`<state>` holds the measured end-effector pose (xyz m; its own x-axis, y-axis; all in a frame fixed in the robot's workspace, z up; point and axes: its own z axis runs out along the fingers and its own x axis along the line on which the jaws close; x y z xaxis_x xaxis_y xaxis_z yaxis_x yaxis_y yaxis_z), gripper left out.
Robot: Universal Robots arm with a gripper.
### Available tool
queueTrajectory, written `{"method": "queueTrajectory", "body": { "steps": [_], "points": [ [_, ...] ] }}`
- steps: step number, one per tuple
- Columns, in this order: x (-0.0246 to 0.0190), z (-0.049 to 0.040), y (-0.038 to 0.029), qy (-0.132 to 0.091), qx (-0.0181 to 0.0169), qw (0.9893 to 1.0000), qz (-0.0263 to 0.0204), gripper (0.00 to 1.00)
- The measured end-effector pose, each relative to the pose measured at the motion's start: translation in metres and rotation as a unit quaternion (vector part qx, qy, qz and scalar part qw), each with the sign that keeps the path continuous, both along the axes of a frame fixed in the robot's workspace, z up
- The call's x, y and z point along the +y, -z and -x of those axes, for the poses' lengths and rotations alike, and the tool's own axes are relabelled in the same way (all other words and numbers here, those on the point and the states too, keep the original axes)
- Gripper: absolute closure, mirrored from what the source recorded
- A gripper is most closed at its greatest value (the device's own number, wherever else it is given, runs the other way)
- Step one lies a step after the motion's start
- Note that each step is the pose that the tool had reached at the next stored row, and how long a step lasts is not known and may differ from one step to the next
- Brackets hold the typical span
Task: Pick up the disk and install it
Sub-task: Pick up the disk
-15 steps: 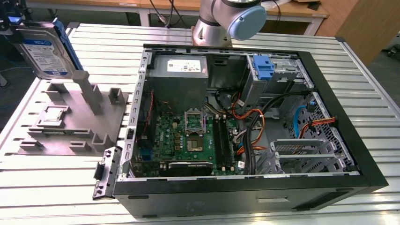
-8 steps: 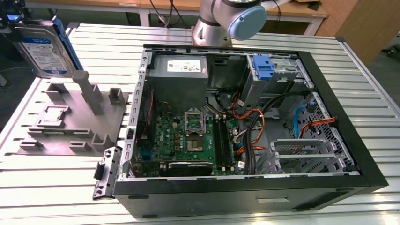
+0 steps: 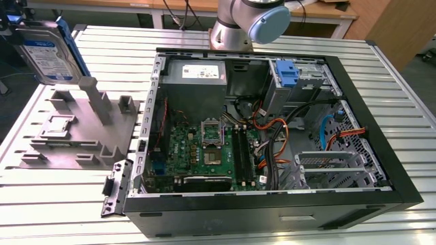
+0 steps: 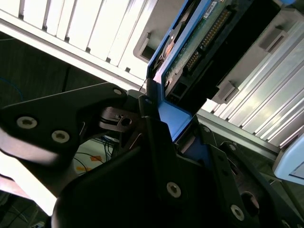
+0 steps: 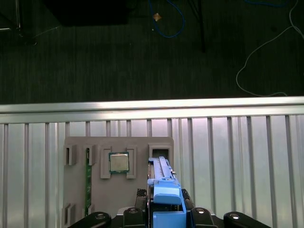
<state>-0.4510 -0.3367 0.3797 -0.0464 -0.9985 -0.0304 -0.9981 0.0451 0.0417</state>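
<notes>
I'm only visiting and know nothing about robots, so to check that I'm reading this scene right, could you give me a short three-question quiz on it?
1. True or false: the disk is upright and outside the open computer case.
2. What is keeping the disk up? A. the gripper, closed on its edge. B. a person's hand. C. nothing, it lies flat on the table.
3. Fill in the blank: the plastic rails framing the disk are ___ in colour.

Key: 1 true. 2 A. 3 blue.
</notes>
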Motion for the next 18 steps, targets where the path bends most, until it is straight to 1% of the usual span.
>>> {"method": "queueTrajectory", "body": {
  "steps": [13,18],
  "points": [
    [0.0000,-0.0001,-0.0029,0.001,0.0001,1.0000,0.0001,0.63],
    [0.0000,-0.0001,-0.0030,0.001,0.0001,1.0000,0.0001,0.63]
  ]
}}
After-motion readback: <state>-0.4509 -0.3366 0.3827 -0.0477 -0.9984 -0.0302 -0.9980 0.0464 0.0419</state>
